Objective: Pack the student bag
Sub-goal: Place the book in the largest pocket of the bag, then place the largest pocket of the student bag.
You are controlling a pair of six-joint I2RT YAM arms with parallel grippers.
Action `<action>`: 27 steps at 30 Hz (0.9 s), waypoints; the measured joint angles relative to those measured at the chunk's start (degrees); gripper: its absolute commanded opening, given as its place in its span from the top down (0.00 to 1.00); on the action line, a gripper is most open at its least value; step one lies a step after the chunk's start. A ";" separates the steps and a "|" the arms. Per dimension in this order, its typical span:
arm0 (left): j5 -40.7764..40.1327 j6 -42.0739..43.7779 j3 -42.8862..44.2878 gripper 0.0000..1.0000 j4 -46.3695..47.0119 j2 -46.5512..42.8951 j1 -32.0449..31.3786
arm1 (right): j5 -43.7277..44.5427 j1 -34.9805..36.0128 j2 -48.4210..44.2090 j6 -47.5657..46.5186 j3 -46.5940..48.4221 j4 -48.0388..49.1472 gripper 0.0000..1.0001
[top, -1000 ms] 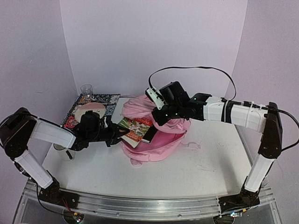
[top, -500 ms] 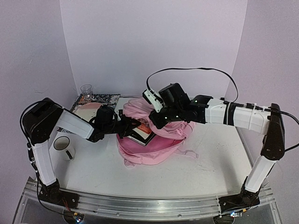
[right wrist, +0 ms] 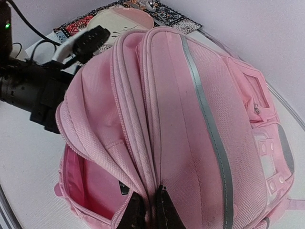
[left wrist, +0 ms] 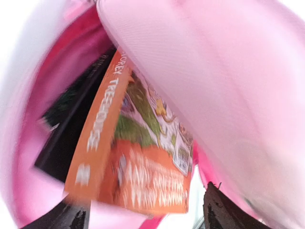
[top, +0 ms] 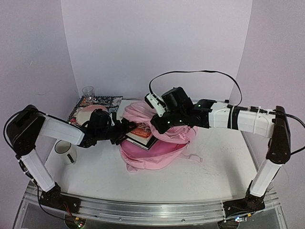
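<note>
- Since a second ago the left hand [top: 126, 129] has gone from a narrow grip to a wide spread. The orange book [left wrist: 138, 157] it carried then now sits further inside the bag's mouth.
- That arm's elbow, raised half a second ago, is lower and further left again.
- Over the same second the right arm has barely shifted.
- The student bag [top: 157, 150] lies on the worktop [top: 190, 176] at mid-width, towards the back, between the two arms. Its open mouth faces left, towards the left hand.
- In the left wrist view, the left hand's fingers [left wrist: 221, 212] stand wide apart at the bottom corners. The book's near edge is just beyond them, though the view is blurred.
- A black book [left wrist: 71, 138] lies against the orange one, deeper in the pink lining.
- The right hand [right wrist: 147, 210] is pinched narrowly on the bag's zipped edge, with fabric between its fingertips, and holds the upper flap up over the books.
- A white mug [top: 64, 149] stands on the worktop left of the bag, below the left forearm.
- Behind the left arm, a plate [top: 88, 112] rests on a patterned mat [top: 102, 100], and a clear glass [top: 87, 91] stands at the mat's far corner.
</note>
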 measured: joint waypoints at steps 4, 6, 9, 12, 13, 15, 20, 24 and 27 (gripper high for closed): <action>-3.35 3.16 -4.19 0.12 -5.77 -10.30 -0.48 | -2.00 0.17 0.04 1.24 -0.86 0.15 0.69; -4.97 4.59 -5.74 0.12 -9.21 -15.34 -0.71 | -3.14 0.44 0.04 1.62 -1.18 0.35 0.60; -7.37 6.40 -7.92 0.11 -14.89 -21.95 -0.96 | -4.27 0.94 0.03 1.82 -1.62 0.75 0.48; -8.59 7.77 -9.76 0.08 -19.43 -27.15 -1.04 | -4.66 0.93 -0.50 2.17 -3.77 1.14 0.46; -8.72 8.20 -10.09 0.06 -20.52 -28.19 -1.04 | -4.72 0.74 -0.92 2.19 -4.89 1.09 0.46; -8.77 9.01 -10.33 0.04 -22.24 -29.34 -1.04 | -4.97 -0.14 -1.98 2.31 -7.29 1.26 0.45; -8.31 11.12 -9.92 0.01 -24.72 -28.09 -1.13 | -5.49 -7.81 -7.93 3.55 -17.52 1.53 0.45; -8.10 12.35 -7.66 0.01 -25.98 -22.77 -1.16 | -5.15 -15.22 -11.10 5.13 -25.78 2.91 0.46; -7.84 13.00 -5.96 0.01 -26.27 -18.06 -1.36 | -5.11 -18.26 -11.54 6.45 -31.11 3.87 0.48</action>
